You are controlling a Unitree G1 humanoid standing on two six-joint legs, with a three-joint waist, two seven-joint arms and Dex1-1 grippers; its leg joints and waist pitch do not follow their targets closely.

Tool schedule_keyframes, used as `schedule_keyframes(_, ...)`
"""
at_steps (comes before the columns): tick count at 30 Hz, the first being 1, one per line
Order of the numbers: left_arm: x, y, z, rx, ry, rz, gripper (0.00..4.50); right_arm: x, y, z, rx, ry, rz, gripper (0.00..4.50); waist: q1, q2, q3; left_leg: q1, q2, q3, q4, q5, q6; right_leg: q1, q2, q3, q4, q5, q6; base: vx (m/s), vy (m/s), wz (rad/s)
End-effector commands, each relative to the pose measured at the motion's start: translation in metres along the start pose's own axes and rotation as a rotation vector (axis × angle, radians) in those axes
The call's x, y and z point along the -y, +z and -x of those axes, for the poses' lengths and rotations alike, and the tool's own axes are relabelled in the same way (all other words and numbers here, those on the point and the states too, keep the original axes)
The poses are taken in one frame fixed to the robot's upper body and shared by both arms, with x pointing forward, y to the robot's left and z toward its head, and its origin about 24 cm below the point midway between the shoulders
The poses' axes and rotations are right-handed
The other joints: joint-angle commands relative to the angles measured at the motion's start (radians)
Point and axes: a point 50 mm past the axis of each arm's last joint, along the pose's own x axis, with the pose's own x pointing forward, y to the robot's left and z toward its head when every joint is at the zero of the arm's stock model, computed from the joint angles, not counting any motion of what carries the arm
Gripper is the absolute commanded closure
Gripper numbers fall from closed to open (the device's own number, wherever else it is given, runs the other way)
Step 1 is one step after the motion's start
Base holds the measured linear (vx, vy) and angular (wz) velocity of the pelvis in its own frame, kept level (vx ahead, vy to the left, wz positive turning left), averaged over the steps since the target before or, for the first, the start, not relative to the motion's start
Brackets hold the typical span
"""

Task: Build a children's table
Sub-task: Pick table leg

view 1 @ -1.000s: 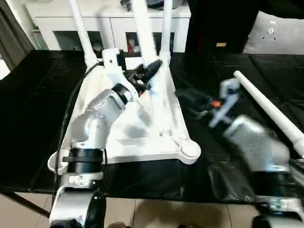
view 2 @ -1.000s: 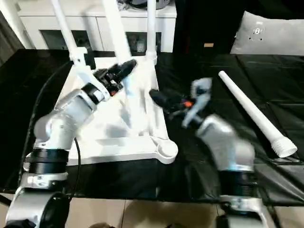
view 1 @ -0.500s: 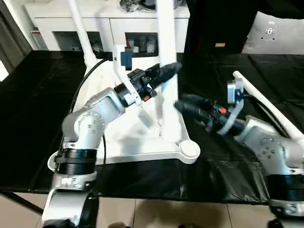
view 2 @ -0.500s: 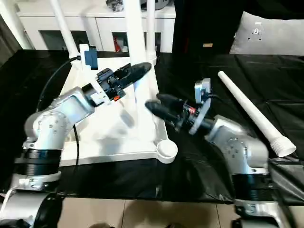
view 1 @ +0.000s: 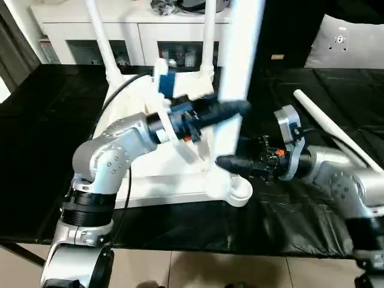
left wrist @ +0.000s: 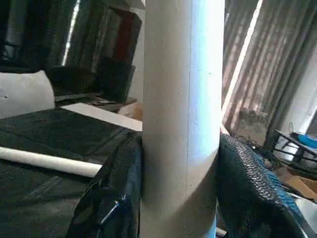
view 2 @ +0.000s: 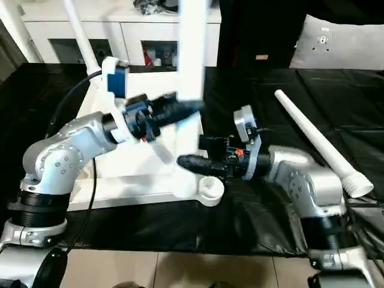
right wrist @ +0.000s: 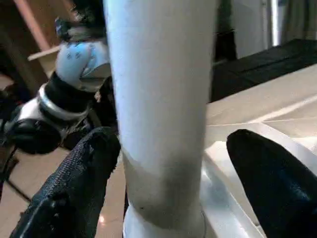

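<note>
The children's table [view 1: 180,180] lies upside down on the black-covered worktop [view 1: 36,150], its ribbed underside facing up. Two legs stand upright in the far corner sockets, toward 11 and 12 o'clock of the scene. A third leg [view 1: 237,72] stands upright over the near right corner socket [view 1: 237,191], at about 5 o'clock of the top.

The left pincer [left wrist: 181,163] is closed on this leg partway up; both black fingers [left wrist: 119,188] press against its sides. The right pincer [right wrist: 168,163] sits lower, near the socket, with its fingers [right wrist: 74,188] spread to either side of the leg base. Contact appears absent, though the view is too close to be certain.

A fourth leg [view 2: 318,144] lies flat on the worktop at 3 o'clock, well apart from the table. A white cabinet [view 1: 138,36] with glass doors stands behind at 12 o'clock.
</note>
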Motion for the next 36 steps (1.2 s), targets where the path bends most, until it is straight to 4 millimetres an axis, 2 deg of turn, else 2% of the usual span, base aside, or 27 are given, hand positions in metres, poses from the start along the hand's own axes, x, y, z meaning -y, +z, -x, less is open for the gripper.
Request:
schedule_keyframes(1, 0.006, 0.005, -0.002, 0.003, -0.037, -0.042, 2.71, 0.0, 0.001, -0.003, -0.034, 0.038, 0.043, 0.54, 0.003, -0.024, -0.072, -0.012, 0.014, 0.006, -0.058, -0.074, 0.08, 0.072, -0.045, 0.035, -0.071, -0.259, -0.182, 0.0, 0.0, 0.0)
schedule_keyframes(6, 0.008, 0.005, -0.003, 0.005, -0.057, -0.044, 2.71, -0.001, 0.0, -0.006, -0.04, 0.077, 0.021, 0.54, 0.003, -0.026, -0.072, -0.011, 0.014, 0.006, -0.059, -0.077, 0.084, 0.072, -0.044, 0.035, -0.073, -0.272, -0.182, 0.0, 0.0, 0.0)
schedule_keyframes(7, 0.009, 0.005, -0.003, 0.007, -0.066, -0.043, 2.71, -0.002, 0.0, -0.006, -0.039, 0.087, 0.013, 0.72, 0.003, -0.026, -0.072, -0.011, 0.014, 0.006, -0.059, -0.078, 0.085, 0.072, -0.045, 0.035, -0.073, -0.277, -0.18, 0.0, 0.0, 0.0)
schedule_keyframes(21, 0.011, 0.001, -0.008, -0.004, -0.093, -0.046, 2.71, -0.003, -0.005, -0.01, -0.035, 0.121, 0.001, 1.8, 0.004, -0.024, -0.074, -0.011, 0.015, 0.005, -0.057, -0.07, 0.087, 0.072, -0.043, 0.035, -0.07, -0.252, -0.189, 0.0, 0.0, 0.0)
schedule_keyframes(22, 0.011, 0.001, -0.008, -0.005, -0.093, -0.046, 2.71, -0.003, -0.005, -0.01, -0.035, 0.122, 0.0, 2.03, 0.004, -0.024, -0.074, -0.011, 0.014, 0.005, -0.057, -0.069, 0.087, 0.073, -0.043, 0.035, -0.07, -0.25, -0.19, 0.0, 0.0, 0.0)
schedule_keyframes(26, 0.011, 0.0, -0.01, -0.011, -0.089, -0.055, 2.71, -0.003, -0.006, -0.012, -0.035, 0.137, -0.01, 2.27, 0.004, -0.024, -0.074, -0.011, 0.015, 0.005, -0.057, -0.068, 0.088, 0.073, -0.044, 0.035, -0.069, -0.246, -0.19, 0.0, 0.0, 0.0)
schedule_keyframes(27, 0.01, 0.0, -0.011, -0.012, -0.087, -0.057, 2.71, -0.004, -0.007, -0.013, -0.036, 0.139, -0.012, 2.45, 0.004, -0.023, -0.074, -0.01, 0.015, 0.005, -0.057, -0.071, 0.088, 0.073, -0.044, 0.035, -0.07, -0.253, -0.19, 0.0, 0.0, 0.0)
schedule_keyframes(36, 0.01, -0.001, -0.011, -0.023, -0.088, -0.064, 2.71, -0.004, -0.011, -0.013, -0.06, 0.142, -0.024, 2.59, 0.004, -0.024, -0.075, -0.011, 0.015, 0.005, -0.056, -0.065, 0.088, 0.073, -0.043, 0.035, -0.068, -0.243, -0.191, 0.0, 0.0, 0.0)
